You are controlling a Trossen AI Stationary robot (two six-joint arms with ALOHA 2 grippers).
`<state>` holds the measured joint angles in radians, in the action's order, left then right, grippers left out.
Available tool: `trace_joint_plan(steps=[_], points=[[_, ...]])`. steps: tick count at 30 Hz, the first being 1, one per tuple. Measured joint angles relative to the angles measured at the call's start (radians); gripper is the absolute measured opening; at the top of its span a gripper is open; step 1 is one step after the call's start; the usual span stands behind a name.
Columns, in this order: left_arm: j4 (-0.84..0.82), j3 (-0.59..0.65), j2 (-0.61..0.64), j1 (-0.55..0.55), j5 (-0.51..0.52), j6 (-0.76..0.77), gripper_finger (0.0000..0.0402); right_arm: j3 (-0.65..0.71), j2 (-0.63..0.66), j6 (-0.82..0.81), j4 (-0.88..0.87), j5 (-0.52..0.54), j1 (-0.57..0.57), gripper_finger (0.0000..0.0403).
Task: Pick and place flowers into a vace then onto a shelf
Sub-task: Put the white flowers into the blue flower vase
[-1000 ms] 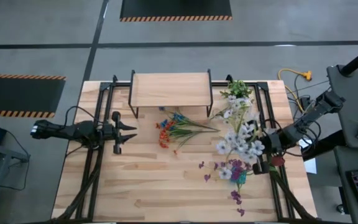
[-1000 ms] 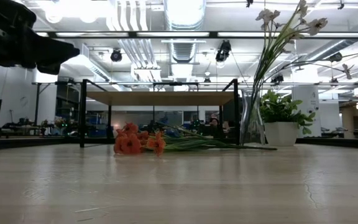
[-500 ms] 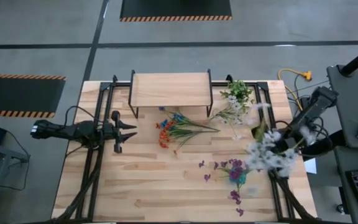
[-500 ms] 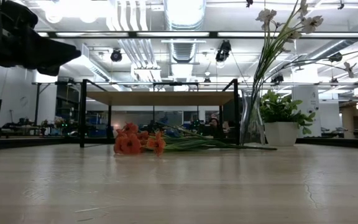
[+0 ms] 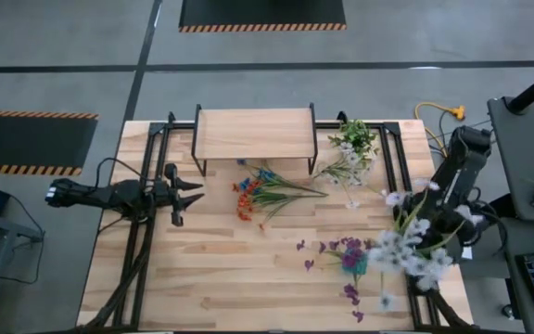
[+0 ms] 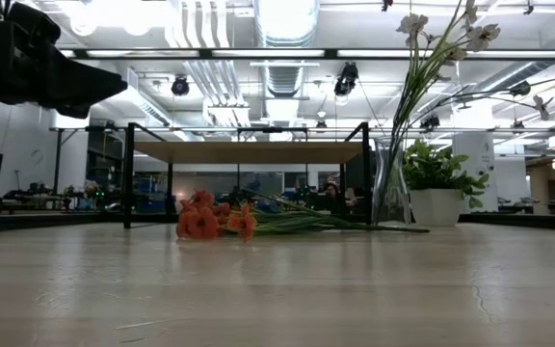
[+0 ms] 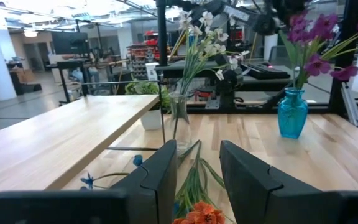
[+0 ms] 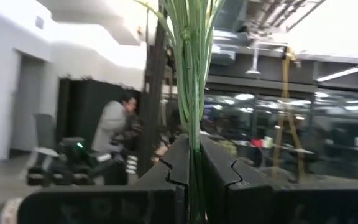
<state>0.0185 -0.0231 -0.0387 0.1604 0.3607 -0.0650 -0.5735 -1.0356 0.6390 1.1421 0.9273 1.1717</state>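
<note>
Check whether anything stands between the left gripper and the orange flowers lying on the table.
Nothing visible does. The left gripper, open, faces the orange flowers across bare table. The right gripper, off by the table's right edge, is shut on a bunch of white flowers.

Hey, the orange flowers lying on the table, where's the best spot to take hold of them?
Probably the bare green stems, not the orange blooms. The bunch lies flat in front of the shelf, stems fanning toward the right, so come straight down from above, fingers closing across the stems.

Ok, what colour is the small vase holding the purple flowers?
Bright blue vase, clearest in the left wrist view.
</note>
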Motion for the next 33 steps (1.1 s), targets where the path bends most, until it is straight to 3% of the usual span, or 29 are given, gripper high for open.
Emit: trace_joint_plan(steps=[8, 16, 23, 33], points=[[-0.014, -0.005, 0.000, 0.000, 0.025, 0.000, 0.0107, -0.143, -0.111, 0.166, 0.056, 0.173, 0.029, 0.0011], [-0.023, -0.008, 0.000, 0.000, 0.034, 0.000, 0.0107, -0.184, -0.237, 0.150, 0.115, 0.253, 0.028, 0.0011], [-0.023, -0.008, 0.000, 0.000, 0.036, 0.000, 0.0107, -0.116, -0.369, 0.225, 0.426, 0.247, 0.028, 0.0011], [-0.023, -0.008, 0.000, 0.000, 0.037, 0.000, 0.0107, -0.110, -0.436, 0.214, 0.426, 0.201, 0.007, 0.0011]])
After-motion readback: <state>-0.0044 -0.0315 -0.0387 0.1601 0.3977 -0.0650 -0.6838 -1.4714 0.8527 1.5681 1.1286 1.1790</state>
